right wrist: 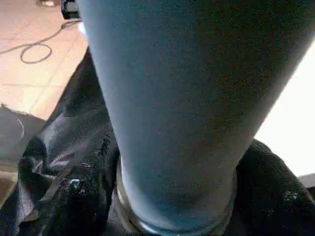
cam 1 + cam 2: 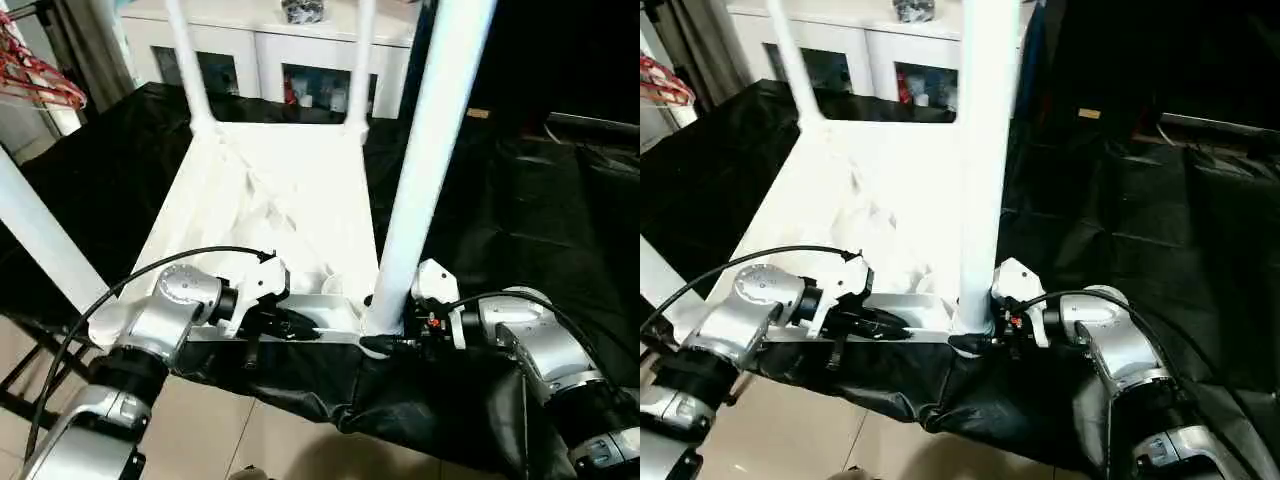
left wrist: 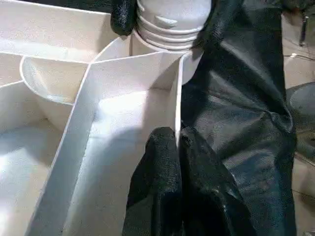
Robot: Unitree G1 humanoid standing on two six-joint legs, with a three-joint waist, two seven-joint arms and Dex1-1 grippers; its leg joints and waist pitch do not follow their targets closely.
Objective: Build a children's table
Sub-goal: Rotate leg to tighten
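Note:
The white children's table top (image 2: 270, 190) lies upside down on the black-covered work table (image 2: 520, 200), ribs facing up. Two far legs (image 2: 185, 60) (image 2: 362, 60) stand in their corner sockets. A near left leg (image 2: 35, 235) rises at the left corner. The near right leg (image 2: 430, 150) stands in its socket, its ridged base (image 3: 170, 22) seated at the corner. My right gripper (image 2: 385, 340) is shut around that leg's base, one black finger (image 3: 123, 17) on each side. My left gripper (image 2: 300, 325) is shut on the top's near rim (image 3: 178, 98), pinching the thin wall.
The near rim lies right along the work table's front edge, with tiled floor (image 2: 250, 430) below. A white cabinet (image 2: 260, 50) stands behind the table. Red hangers (image 2: 35, 80) hang at the far left. Black cables run along both forearms.

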